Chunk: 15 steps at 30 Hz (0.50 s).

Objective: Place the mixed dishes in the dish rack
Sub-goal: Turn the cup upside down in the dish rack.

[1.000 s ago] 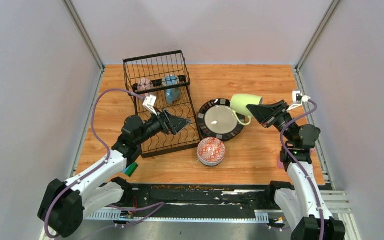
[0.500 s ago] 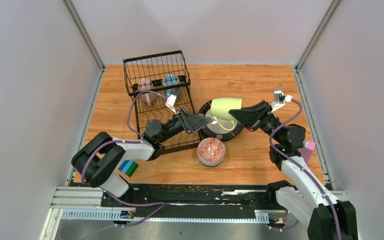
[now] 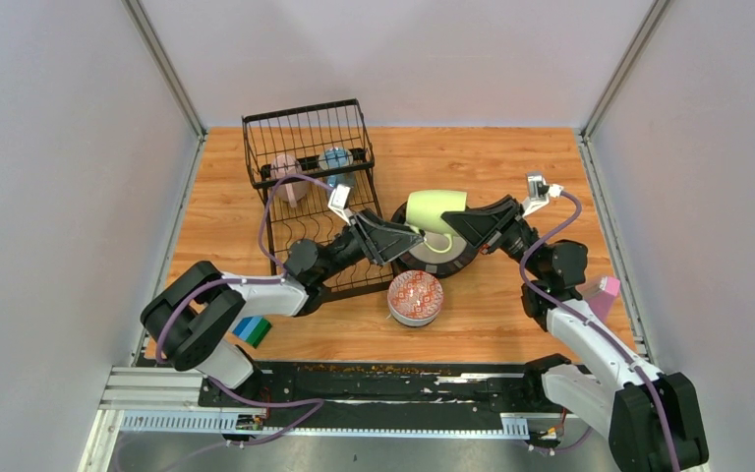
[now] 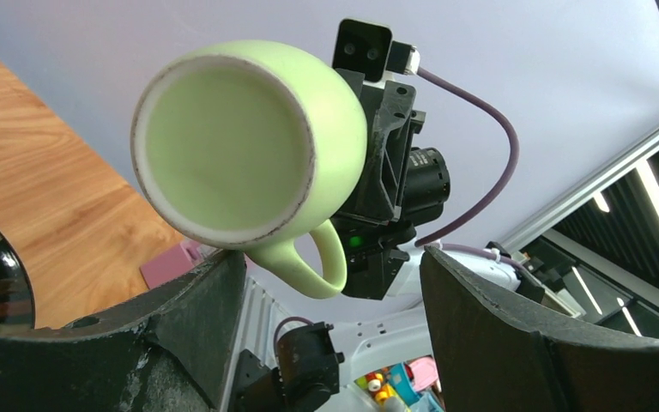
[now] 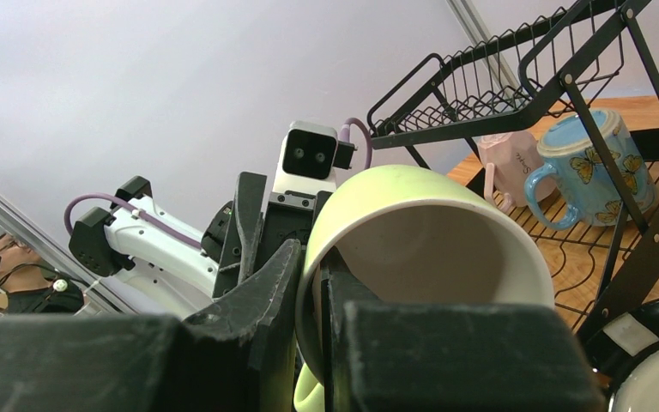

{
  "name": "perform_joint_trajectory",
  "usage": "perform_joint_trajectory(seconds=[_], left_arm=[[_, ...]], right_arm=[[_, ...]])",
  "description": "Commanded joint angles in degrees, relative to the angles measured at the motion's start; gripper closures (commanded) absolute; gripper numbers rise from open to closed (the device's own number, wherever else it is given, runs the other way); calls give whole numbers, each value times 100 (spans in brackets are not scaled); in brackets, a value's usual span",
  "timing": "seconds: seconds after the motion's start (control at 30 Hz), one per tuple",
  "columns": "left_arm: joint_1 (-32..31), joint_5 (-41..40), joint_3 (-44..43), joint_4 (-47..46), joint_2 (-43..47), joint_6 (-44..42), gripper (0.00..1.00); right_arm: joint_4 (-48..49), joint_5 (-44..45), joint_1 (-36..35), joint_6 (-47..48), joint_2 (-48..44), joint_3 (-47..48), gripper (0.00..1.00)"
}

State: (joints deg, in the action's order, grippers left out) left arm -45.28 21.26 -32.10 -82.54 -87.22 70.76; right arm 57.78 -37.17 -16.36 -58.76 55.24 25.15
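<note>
Top view: green mug (image 3: 436, 211) hung on its side over the black-rimmed plate (image 3: 455, 259), mid-table, w/ the right gripper (image 3: 455, 226) clamped on its rim from 3 o'clock. The left gripper (image 3: 411, 238) sat at the mug's 8 o'clock, jaws apart and tips just beside it; contact not clear. The dish rack (image 3: 300, 133) lay at the mug's 10 o'clock and a patterned bowl (image 3: 415, 297) at the plate's 7 o'clock. Left wrist view: the mug's base faced the cam w/ its handle at 5 o'clock, and the body sat above the gap btwn the spread fingers (image 4: 197, 318). The left one came near the base rim at 6 o'clock, but I couldn't tell if it touched. Right wrist view: fingers (image 5: 257, 300) were pinched together on the mug wall, one inside and one outside. A pink mug (image 5: 515, 159) and a blue mug (image 5: 592, 163) sat in the rack at 2 o'clock. Judgement: prob. an R-to-L handover, so the left arm can rack the mug. The next move needs the left jaws to close round the body, clear of the handle, before the right lets go.
</note>
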Motion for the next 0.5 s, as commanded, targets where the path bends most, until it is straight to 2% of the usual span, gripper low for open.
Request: perform_joint_trajectory(seconds=[0.0, 0.27, 0.47], left_arm=[[-91, -69, -266, -231, -83, -59, 20], [-112, -90, -432, -90, -89, -120, 29], [-113, -89, -463, -24, -48, -124, 39]], right_arm=[[734, 210, -165, 92, -14, 333, 100], [812, 183, -388, 160, 163, 422, 100], [955, 161, -553, 228, 387, 472, 100]])
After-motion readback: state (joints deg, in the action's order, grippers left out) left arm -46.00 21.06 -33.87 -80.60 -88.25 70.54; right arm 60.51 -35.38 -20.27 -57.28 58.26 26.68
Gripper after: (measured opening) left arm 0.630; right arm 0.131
